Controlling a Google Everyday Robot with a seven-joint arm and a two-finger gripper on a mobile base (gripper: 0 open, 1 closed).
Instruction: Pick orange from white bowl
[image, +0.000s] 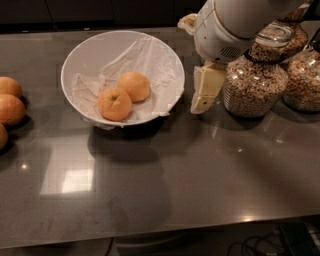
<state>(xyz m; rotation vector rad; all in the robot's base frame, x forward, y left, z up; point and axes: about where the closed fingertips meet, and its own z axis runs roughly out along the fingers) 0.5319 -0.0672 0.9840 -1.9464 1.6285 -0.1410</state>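
Note:
The white bowl (80, 57) stands on the dark counter at the back left of centre, lined with crumpled white film. Two fruits lie in it. The pale, smooth orange (134, 86) lies to the right and further back. A deeper-orange fruit with a dark stem dimple (115, 104) touches it at the front left. My gripper (204, 95) hangs from the white arm just right of the bowl's rim. It is outside the bowl, points down at the counter and holds nothing.
Glass cereal jars (254, 82) (303, 80) stand close behind and right of the gripper. Three more oranges (10, 109) lie at the counter's left edge. The counter's front edge runs along the bottom, with cables below it.

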